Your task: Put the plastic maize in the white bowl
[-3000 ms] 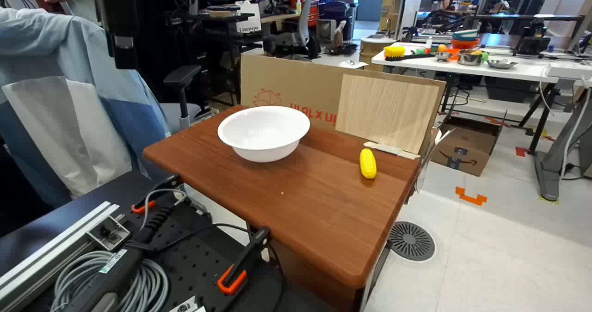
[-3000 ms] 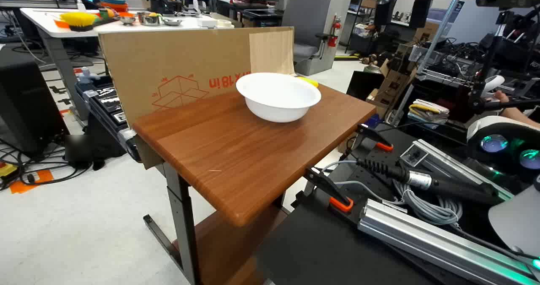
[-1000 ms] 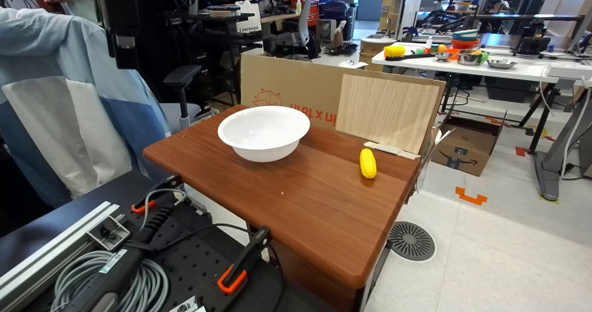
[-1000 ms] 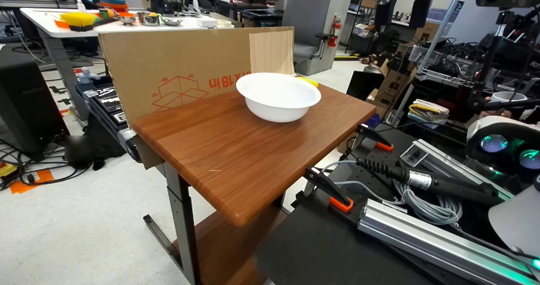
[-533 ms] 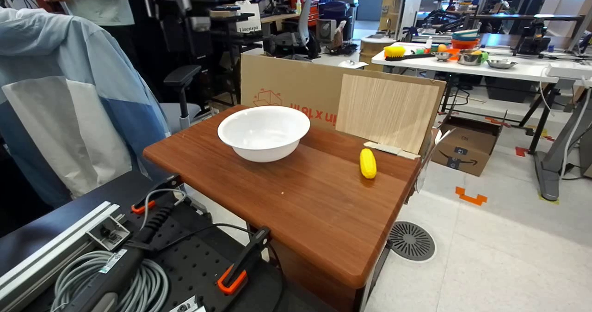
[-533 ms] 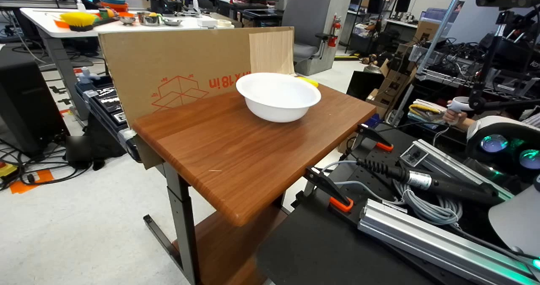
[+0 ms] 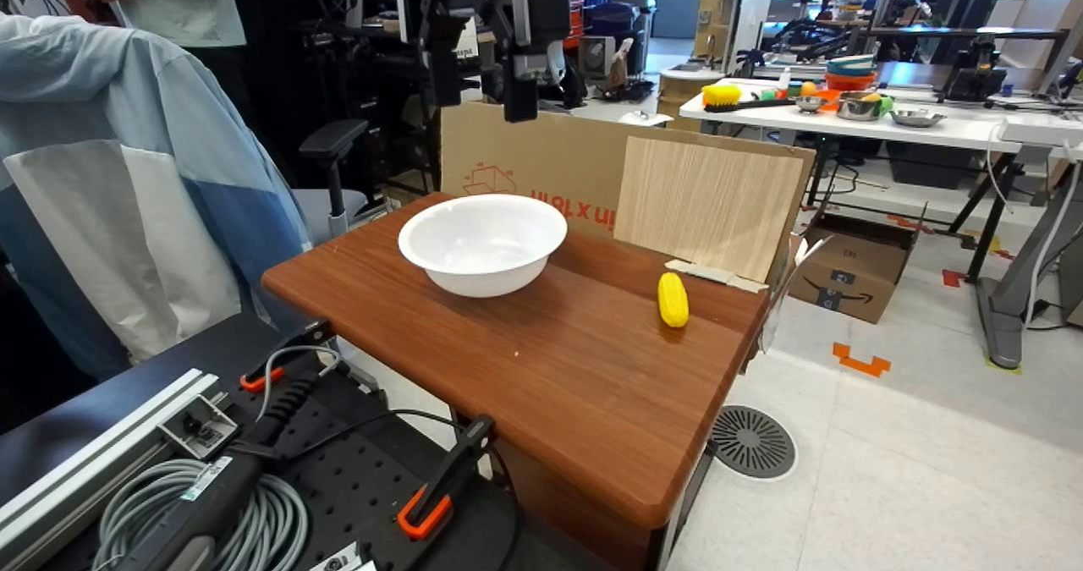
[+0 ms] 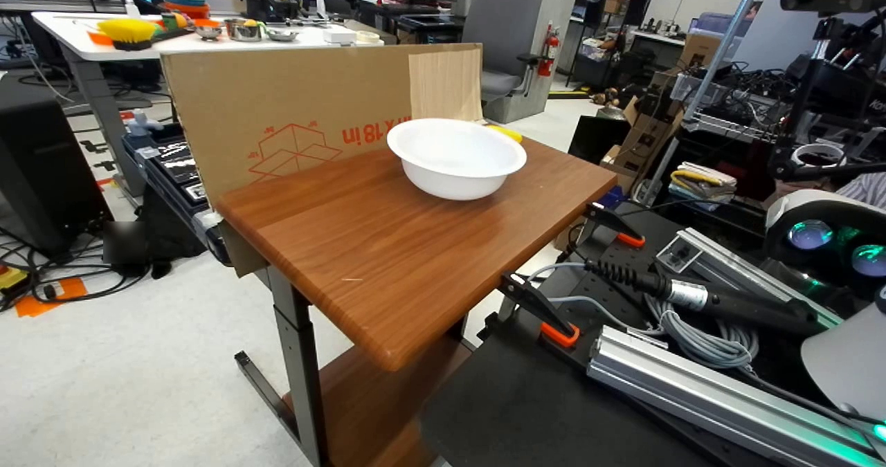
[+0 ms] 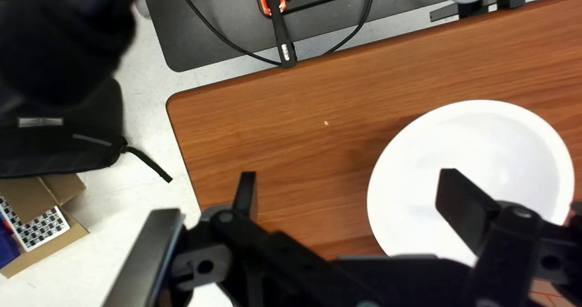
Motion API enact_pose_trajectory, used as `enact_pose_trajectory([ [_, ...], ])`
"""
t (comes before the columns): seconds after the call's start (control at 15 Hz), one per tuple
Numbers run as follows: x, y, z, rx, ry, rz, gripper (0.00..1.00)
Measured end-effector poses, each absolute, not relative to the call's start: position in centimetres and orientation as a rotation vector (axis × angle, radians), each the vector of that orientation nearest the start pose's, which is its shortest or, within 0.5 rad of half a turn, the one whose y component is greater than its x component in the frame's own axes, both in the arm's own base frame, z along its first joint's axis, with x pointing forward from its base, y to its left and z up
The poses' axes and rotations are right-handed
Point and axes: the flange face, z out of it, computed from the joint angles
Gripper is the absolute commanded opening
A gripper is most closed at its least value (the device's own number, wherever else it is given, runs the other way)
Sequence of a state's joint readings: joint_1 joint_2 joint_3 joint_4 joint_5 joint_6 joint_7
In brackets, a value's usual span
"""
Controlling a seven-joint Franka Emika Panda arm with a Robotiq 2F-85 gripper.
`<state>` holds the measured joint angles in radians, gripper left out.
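Note:
The plastic maize (image 7: 673, 300) is a small bright yellow cob lying on the brown table near its far right edge in an exterior view. It also shows, mostly hidden behind the bowl, in an exterior view (image 8: 509, 133). It is out of view in the wrist view. The white bowl (image 7: 482, 245) stands upright on the table, apart from the maize; it also shows in an exterior view (image 8: 457, 159) and in the wrist view (image 9: 482, 148). My gripper (image 7: 482, 104) is open and empty, high above the table; in the wrist view its fingers (image 9: 348, 175) are wide apart, one overlapping the bowl.
A cardboard sheet (image 7: 541, 144) stands upright along the table's far edge, with a light wood panel (image 7: 711, 203). Black clamps with orange grips (image 7: 448, 478) are fixed on the black bench beside the brown table (image 7: 550, 402). A cable coil (image 7: 203, 512) lies on the black bench.
My gripper has moved from the left, at the top of an exterior view, rightward to a place high above the bowl in that picture. The bowl and the maize have not moved.

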<state>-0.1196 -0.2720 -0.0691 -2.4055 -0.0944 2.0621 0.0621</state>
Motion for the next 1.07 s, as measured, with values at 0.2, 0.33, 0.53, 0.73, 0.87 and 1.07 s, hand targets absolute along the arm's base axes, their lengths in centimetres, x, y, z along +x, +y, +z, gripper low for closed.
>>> enact_pose_trajectory([
  [0.2, 43.4, -8.7, 41.3, -3.188, 0.278, 0.117, 1.0],
  [0.33, 43.7, -8.7, 41.0, -3.2, 0.115, 0.13, 1.0],
  [0.53, 46.2, -10.1, 40.6, -3.195, -0.092, 0.157, 1.0],
  [0.73, 50.3, -13.5, 38.7, -3.182, -0.12, 0.252, 1.0],
  [0.87, 52.3, -15.2, 36.8, -3.173, -0.083, 0.311, 1.0],
  [1.07, 52.3, -14.8, 36.7, -3.172, -0.092, 0.315, 1.0],
])
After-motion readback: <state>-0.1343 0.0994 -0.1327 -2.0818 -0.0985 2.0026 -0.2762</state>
